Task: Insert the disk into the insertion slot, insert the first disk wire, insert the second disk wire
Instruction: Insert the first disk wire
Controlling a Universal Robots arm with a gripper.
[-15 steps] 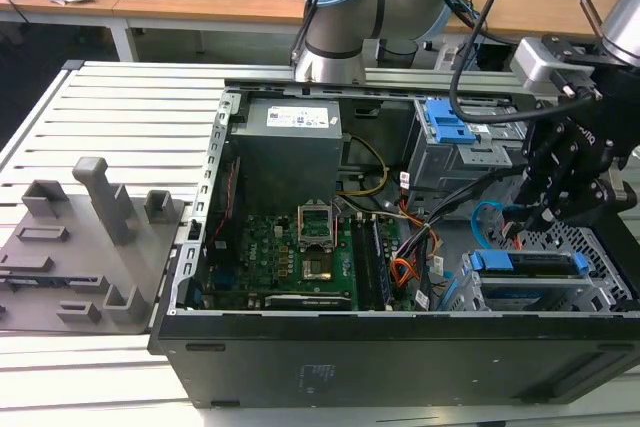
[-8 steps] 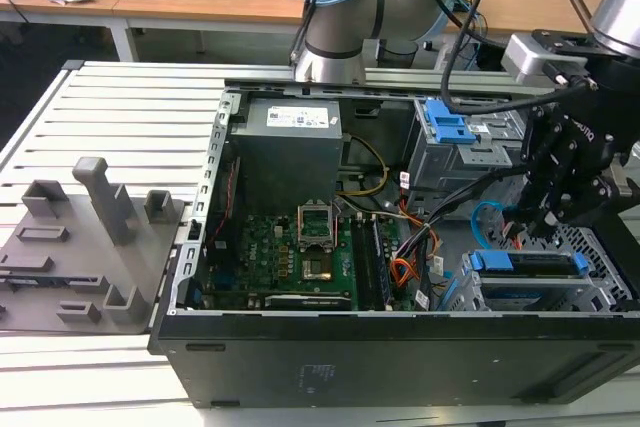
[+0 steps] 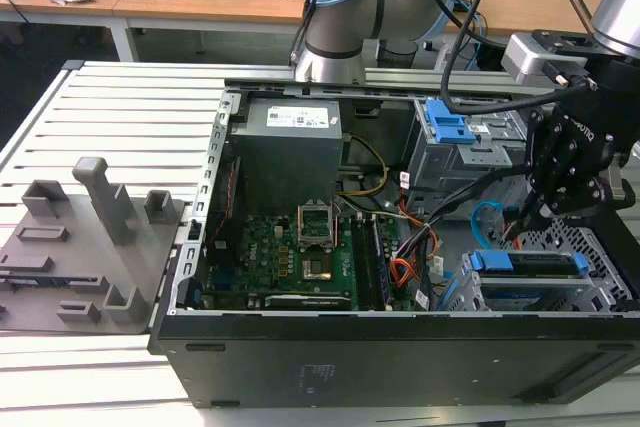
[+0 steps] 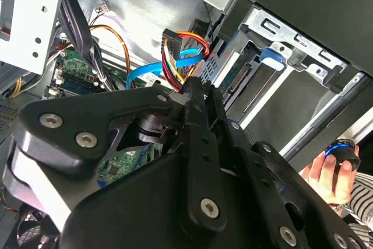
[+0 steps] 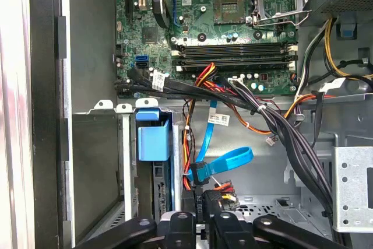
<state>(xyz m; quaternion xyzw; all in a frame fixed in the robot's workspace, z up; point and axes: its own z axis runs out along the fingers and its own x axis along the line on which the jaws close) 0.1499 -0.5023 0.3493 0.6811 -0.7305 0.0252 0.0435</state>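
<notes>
Gripper point(image 3: 528, 212) low over the case's drive corner, at the exterior view's right. Closed tight, apparently clamped on disk wire point(image 5: 217, 193), the red-yellow strand bundle. Blue cable point(image 5: 227, 160) looped just beside it. Disk point(image 3: 525, 265) already seated in insertion slot point(image 3: 600, 247), long axis running across the exterior view. Sits just below the fingertips, slightly nearer that camera. Only 1 arm at work.

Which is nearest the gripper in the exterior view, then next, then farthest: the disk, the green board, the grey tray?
Starting from the gripper:
1. the disk, just below it, on the exterior view's right.
2. the green board, mid-case.
3. the grey tray, on the exterior view's far left.
</notes>
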